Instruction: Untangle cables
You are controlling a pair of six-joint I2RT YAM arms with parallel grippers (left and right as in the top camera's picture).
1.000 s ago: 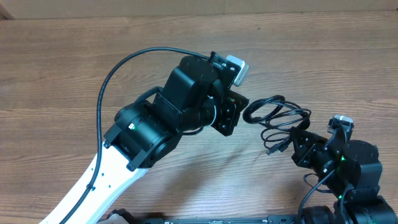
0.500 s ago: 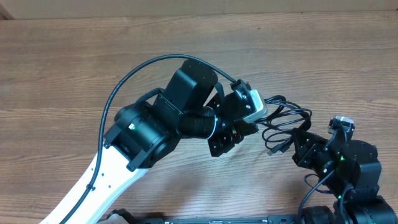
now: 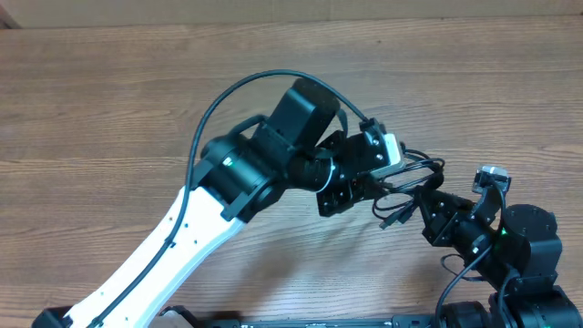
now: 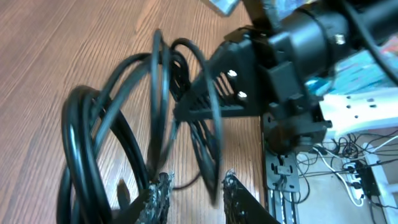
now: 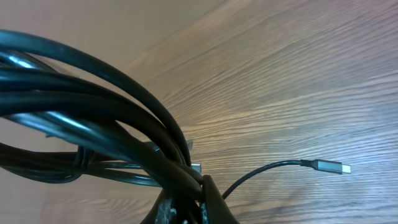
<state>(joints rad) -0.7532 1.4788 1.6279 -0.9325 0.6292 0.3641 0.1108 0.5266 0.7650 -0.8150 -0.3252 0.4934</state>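
Note:
The cables (image 3: 414,173) form a bundle of thin black loops held above the wooden table, right of centre. My right gripper (image 3: 428,202) is shut on the bundle's near side. In the right wrist view the cables (image 5: 93,106) run into its closed fingers (image 5: 214,202), and one silver plug end (image 5: 326,166) hangs loose above the wood. My left gripper (image 3: 381,180) is at the bundle's left edge. In the left wrist view it (image 4: 194,182) stands open, with one blurred cable strand (image 4: 214,168) passing between the fingertips and the other loops (image 4: 87,130) to the left.
The right arm's black body (image 4: 292,68) sits close behind the loops in the left wrist view. The left arm's own thick black cable (image 3: 237,100) arches above its wrist. Bare wooden tabletop (image 3: 109,109) stretches to the left and back.
The left arm has swung right and turned its wrist down into the bundle, and its jaws have gone from shut to open. The right gripper kept its hold; the loops shifted slightly.

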